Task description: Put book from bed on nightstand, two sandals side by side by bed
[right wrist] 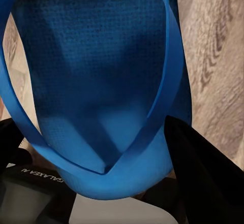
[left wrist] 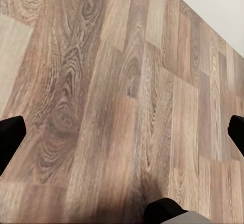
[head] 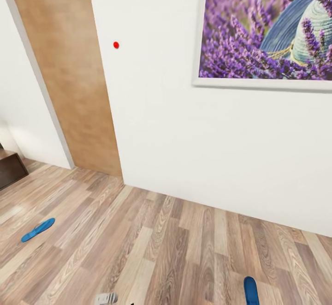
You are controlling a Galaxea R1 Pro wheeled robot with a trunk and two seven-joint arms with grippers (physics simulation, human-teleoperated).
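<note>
The right gripper (right wrist: 101,183) is holding one blue sandal (right wrist: 96,82) close to its camera, with its black fingers (right wrist: 198,173) pinched on the strap end, and this flip-flop is looking light, thin and bendy, so the strap is a good place to grab. The other sandal (head: 38,229) is lying flat on the wood floor (head: 152,245), far off to the left near a dark wooden piece (head: 10,170) that is cut off. The left gripper (left wrist: 124,132) is hanging wide apart over bare floor, holding nothing.
</note>
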